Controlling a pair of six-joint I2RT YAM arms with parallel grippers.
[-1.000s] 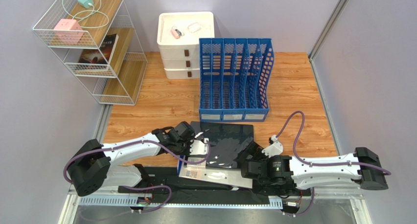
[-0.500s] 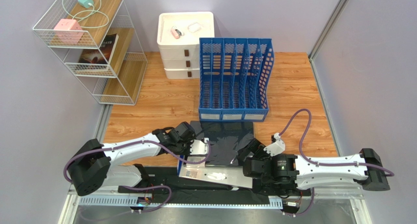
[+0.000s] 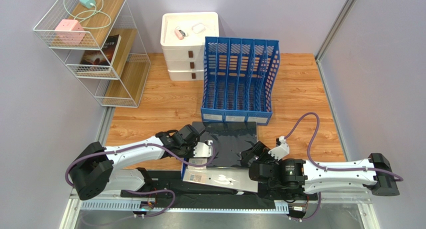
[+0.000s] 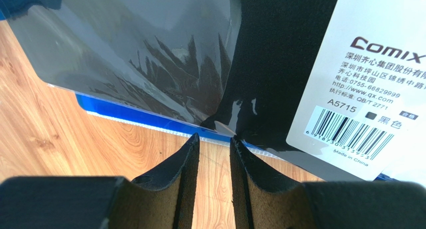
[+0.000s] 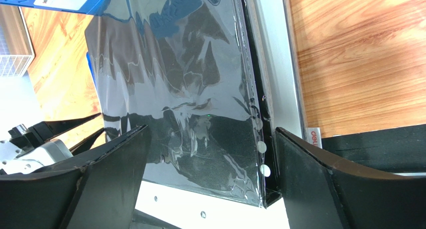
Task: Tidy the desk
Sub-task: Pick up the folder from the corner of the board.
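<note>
A black folder (image 3: 232,139) in shiny plastic wrap lies on the desk (image 3: 165,101), its far edge against the blue file rack (image 3: 237,79). A white barcode label (image 4: 360,79) sits on its near part. A blue sheet edge (image 4: 130,114) shows under it. My left gripper (image 4: 215,138) is at the folder's left edge (image 3: 205,150), jaws a little apart, bare wood between them, tips just touching the edge. My right gripper (image 5: 212,128) hangs over the folder's near right corner (image 3: 248,156), wide open, one finger over the wrapped folder (image 5: 175,64), the other just past its right edge.
A white drawer unit (image 3: 189,44) stands behind the rack. A white wire shelf (image 3: 95,49) with a book and small devices is at the far left. A black mat (image 3: 165,181) runs along the near edge. A grey wall panel (image 3: 330,79) borders the right.
My right gripper has risen a little over the folder's corner, its jaws narrowing slightly. The folder slid toward the rack, which shifted a little left. The left arm held still.
</note>
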